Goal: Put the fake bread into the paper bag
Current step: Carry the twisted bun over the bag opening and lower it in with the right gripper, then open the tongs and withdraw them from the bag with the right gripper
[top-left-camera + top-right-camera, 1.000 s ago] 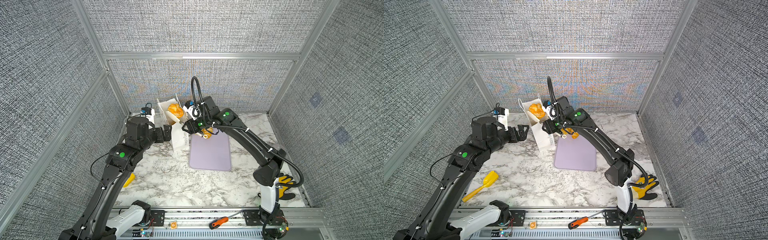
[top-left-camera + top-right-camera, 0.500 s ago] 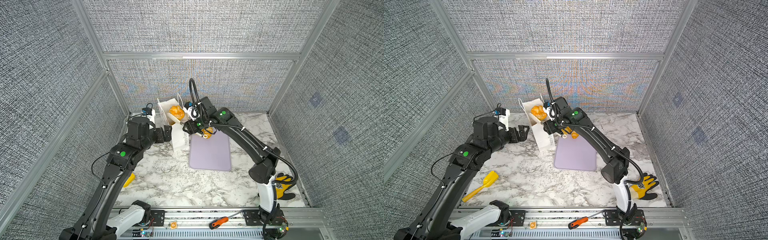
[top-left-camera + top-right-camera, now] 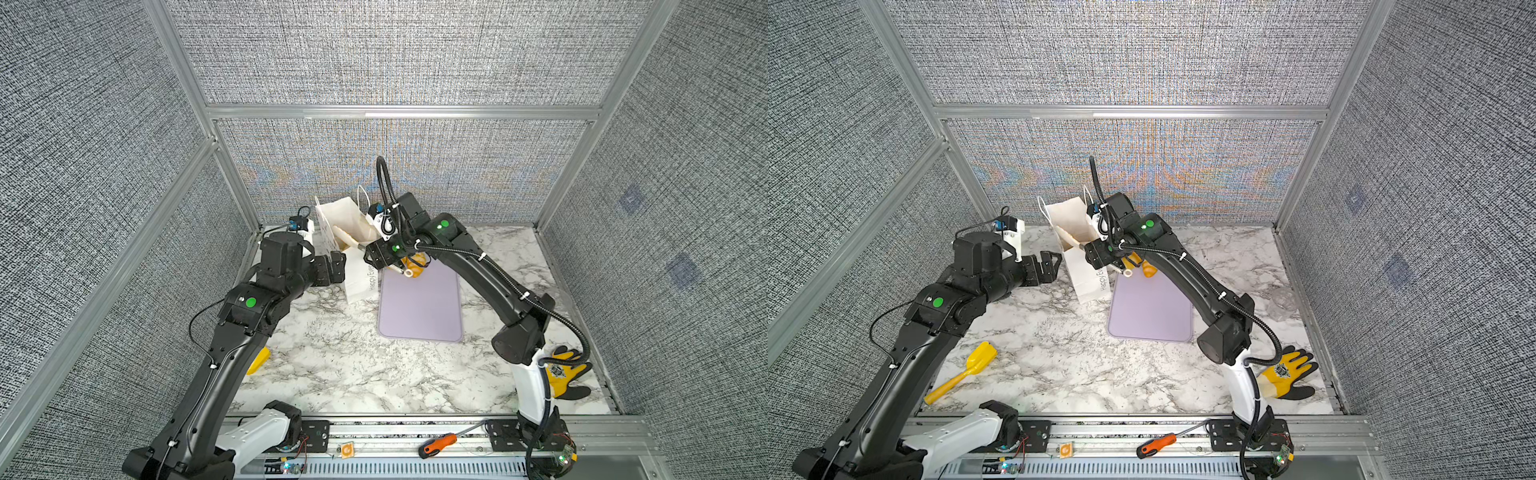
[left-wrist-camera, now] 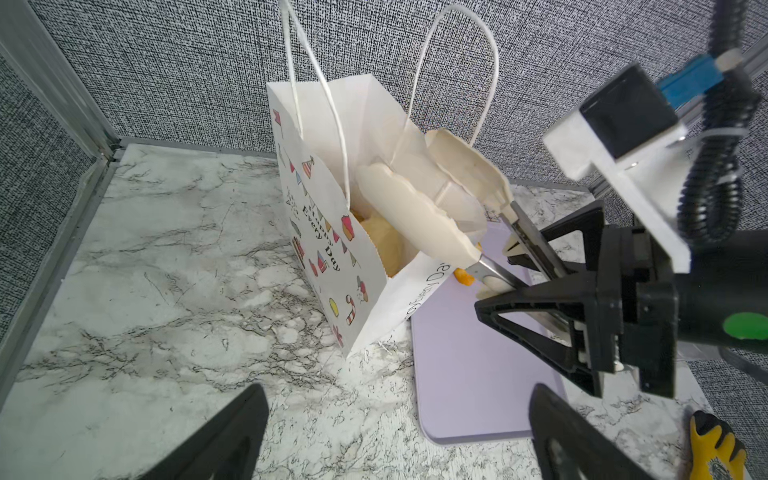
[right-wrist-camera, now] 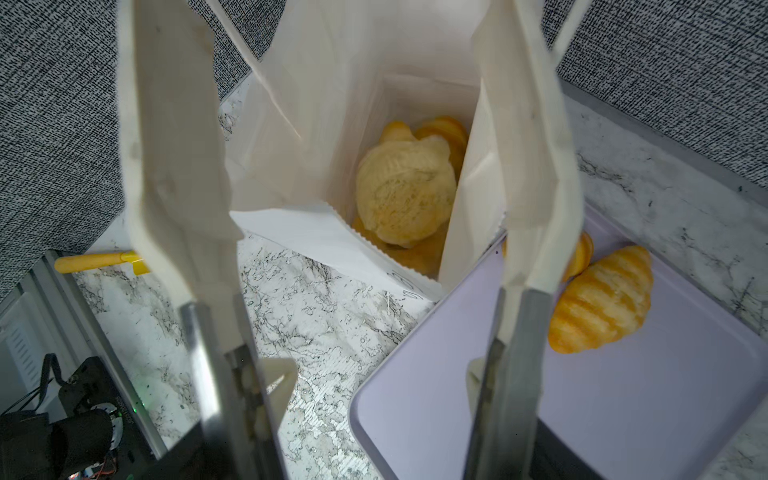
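Holding my right gripper's tongs spread and empty over the tall white paper bag (image 4: 332, 232) to drop pastry inside, glossy golden toy bread (image 5: 405, 191) piled within, two croissants (image 5: 602, 299) left on the lilac tray (image 5: 582, 395), left gripper (image 4: 395, 432) wide, empty.

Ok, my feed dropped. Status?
Both grippers open, right gripper over paper bag. Bread inside; croissant left on tray. Nothing blocking.

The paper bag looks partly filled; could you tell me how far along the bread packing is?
Done: several fake bread pieces lie inside the paper bag. In hand: no bread; the right hand is over the bag's mouth with tongs spread and empty. Left: at least two croissants on the lilac tray.
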